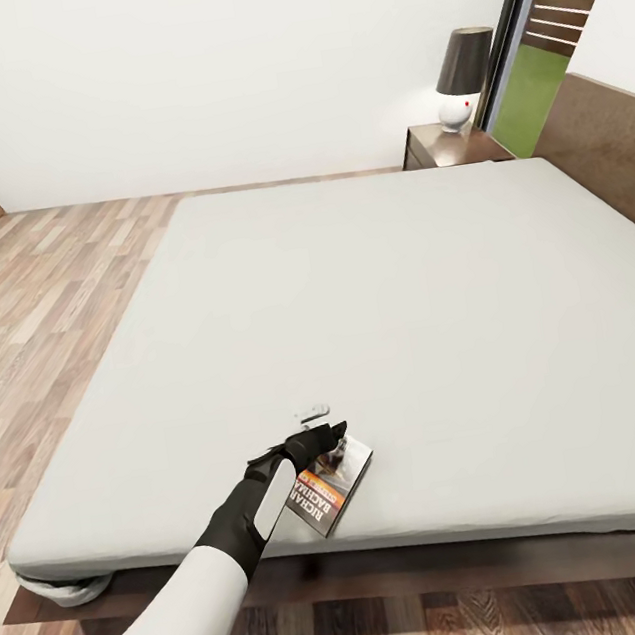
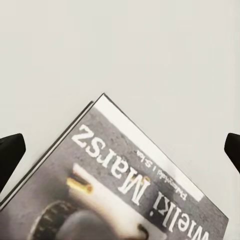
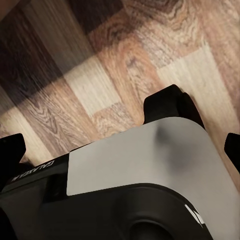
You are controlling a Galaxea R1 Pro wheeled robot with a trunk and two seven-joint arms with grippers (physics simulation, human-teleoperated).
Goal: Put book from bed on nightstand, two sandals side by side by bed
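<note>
Early days here: the book [image 1: 331,484] lies on the bed [image 1: 377,309], low in the frame near the mattress's front edge, so nothing is finished and no sandal is placed. From the lower left the left gripper [image 1: 319,436] reaches over it; the wrist view shows the fingers [image 2: 11,155] spread wide either side of the cover, grasping nothing. Plenty of bare mattress all round. Upper right, the nightstand [image 1: 432,147] carries a lamp [image 1: 463,78], leaving much of the top free. The right gripper's [image 3: 125,145] fingers hang apart above the floor [image 1: 42,296].

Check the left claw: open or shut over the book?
Open: the left claw has its fingertips spread wide, straddling the book lying flat.
</note>
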